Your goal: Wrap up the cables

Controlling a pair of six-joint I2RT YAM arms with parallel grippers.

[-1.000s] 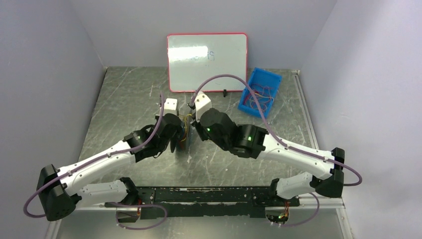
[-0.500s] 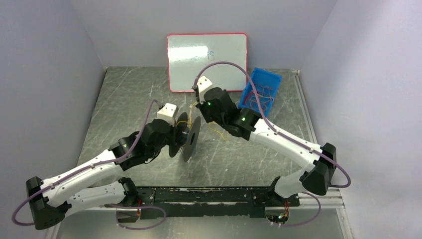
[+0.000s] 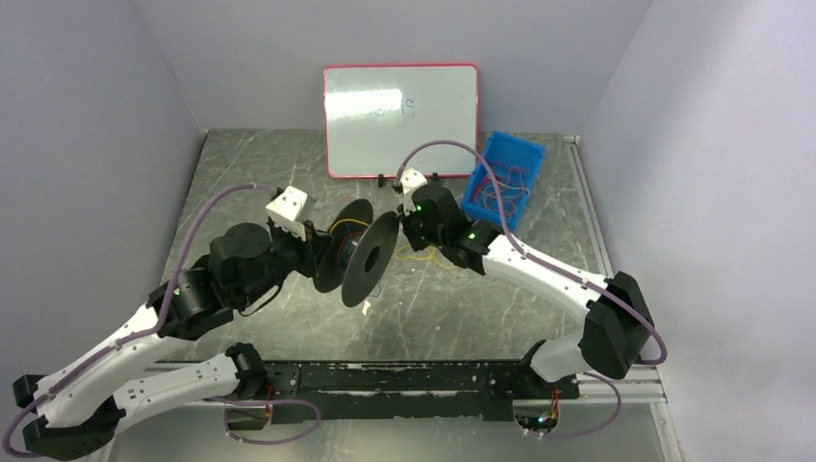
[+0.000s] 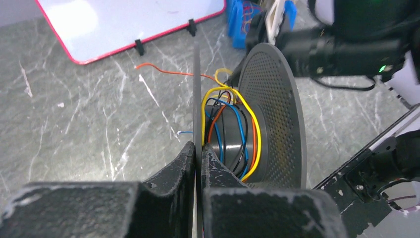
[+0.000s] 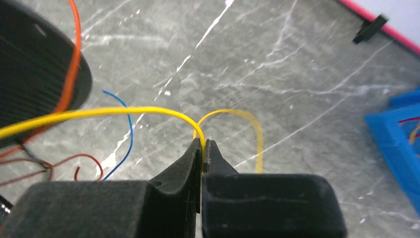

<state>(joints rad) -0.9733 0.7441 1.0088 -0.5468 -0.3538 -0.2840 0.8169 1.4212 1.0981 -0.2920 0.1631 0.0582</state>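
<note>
The left jaws are pressed together on the thin near flange of a black spool (image 4: 275,109), which stands on edge over the middle of the grey surface (image 3: 241,183); whether it touches that surface cannot be told. The cables (image 4: 241,131), yellow, blue, orange and black, are wound around the spool core between the two flanges, with a loose orange end (image 4: 163,69) sticking out toward the whiteboard (image 3: 399,115). One yellow cable (image 5: 124,111) runs from the spool to the right jaws, which pinch it at the tips; past them it curls in a loop. Further right, a blue bin (image 3: 510,140) holds more cables.
</note>
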